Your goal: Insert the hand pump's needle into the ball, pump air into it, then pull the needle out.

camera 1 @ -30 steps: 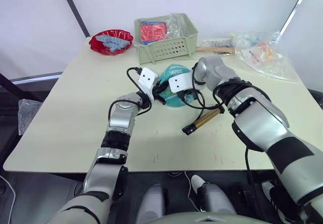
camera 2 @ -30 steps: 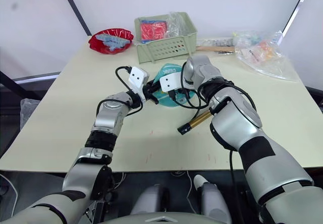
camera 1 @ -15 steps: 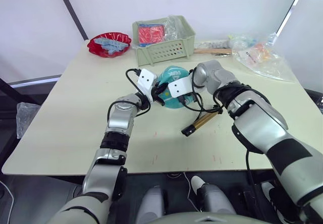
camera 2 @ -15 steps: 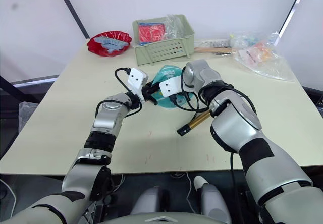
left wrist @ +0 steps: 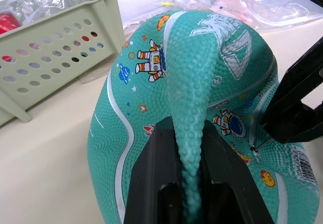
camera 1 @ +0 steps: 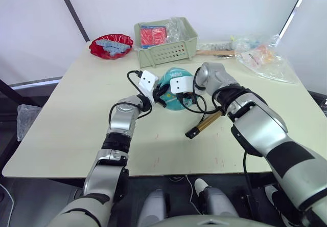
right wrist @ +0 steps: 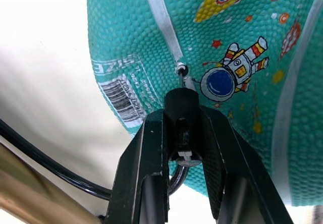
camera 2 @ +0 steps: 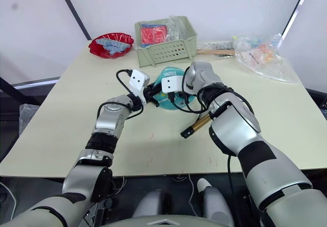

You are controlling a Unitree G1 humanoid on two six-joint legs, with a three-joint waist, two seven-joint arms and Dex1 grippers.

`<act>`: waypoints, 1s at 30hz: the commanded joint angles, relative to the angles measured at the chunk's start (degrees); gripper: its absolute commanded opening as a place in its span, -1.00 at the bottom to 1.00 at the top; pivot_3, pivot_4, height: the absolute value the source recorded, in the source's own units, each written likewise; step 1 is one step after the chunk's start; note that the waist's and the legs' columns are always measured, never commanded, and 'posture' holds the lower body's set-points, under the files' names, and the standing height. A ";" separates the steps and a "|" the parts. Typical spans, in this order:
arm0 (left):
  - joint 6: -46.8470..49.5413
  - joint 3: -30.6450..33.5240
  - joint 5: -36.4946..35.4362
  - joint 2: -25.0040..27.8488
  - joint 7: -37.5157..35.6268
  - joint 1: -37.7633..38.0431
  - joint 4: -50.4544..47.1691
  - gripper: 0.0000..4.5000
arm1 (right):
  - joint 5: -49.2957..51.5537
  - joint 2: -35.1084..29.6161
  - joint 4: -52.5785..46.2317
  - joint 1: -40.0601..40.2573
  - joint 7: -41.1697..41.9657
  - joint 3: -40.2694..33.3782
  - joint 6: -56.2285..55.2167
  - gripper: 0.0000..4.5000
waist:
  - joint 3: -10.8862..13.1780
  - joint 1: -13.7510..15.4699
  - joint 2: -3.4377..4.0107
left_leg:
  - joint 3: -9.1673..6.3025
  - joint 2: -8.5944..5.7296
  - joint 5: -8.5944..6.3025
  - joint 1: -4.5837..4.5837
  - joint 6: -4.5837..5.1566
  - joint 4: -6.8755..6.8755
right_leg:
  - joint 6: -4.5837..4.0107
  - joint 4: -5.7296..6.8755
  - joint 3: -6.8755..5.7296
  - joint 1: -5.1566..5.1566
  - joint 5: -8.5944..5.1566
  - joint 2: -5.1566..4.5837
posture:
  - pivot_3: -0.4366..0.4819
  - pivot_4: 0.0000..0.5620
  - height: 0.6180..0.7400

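Note:
The teal ball (camera 1: 176,102), limp and partly flat, lies mid-table. My left gripper (left wrist: 186,133) is shut on a raised fold of the ball's skin. My right gripper (right wrist: 182,114) is shut on the black fitting (right wrist: 181,105) of the needle (right wrist: 185,79). The thin pin's tip sits at the ball's small valve hole (right wrist: 180,70), beside an astronaut print; how deep it goes I cannot tell. The hand pump's gold barrel (camera 1: 205,124) lies on the table to the ball's right. Its black hose (camera 1: 200,109) loops back to the fitting.
A green slotted basket (camera 1: 166,49) stands just behind the ball. A red bowl (camera 1: 111,45) is at the back left. Clear plastic bags (camera 1: 263,58) lie at the back right, and a wooden stick (camera 1: 217,51) beside the basket.
The camera has shifted slightly. My right wrist has moved a touch by the ball. Both grippers keep their holds, and the pump barrel lies where it was.

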 commanded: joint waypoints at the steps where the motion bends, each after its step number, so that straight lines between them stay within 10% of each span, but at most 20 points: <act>1: 1.41 -3.29 0.75 -1.51 -2.29 1.61 2.46 -0.99 | 2.24 4.24 1.81 3.12 2.59 -0.78 2.35 -0.85 | -0.02 -0.04 0.00 | -0.01 0.00 0.00 0.02 0.00 -0.01 | -0.01 0.00 -0.02 0.02 -0.01 -0.01 | -0.05 -0.47 0.96; 16: 1.48 -3.53 0.79 -1.62 -2.28 1.88 2.51 -0.99 | 4.27 5.99 2.04 1.45 0.55 -5.20 9.38 -0.85 | -0.06 -0.08 -0.03 | 0.01 -0.04 0.00 0.45 -0.01 -0.44 | 0.05 0.00 -0.02 0.14 -0.25 -0.10 | -0.05 -0.47 0.96; 30: 0.81 -3.38 1.06 -1.58 -2.15 1.69 4.16 -0.99 | -0.56 0.97 1.16 1.07 0.42 0.69 -5.72 -0.85 | 0.03 -0.09 0.04 | 0.02 -0.02 -0.01 0.47 -0.01 -0.48 | 0.15 -0.02 -0.02 0.13 -0.33 -0.15 | -0.05 -0.47 0.96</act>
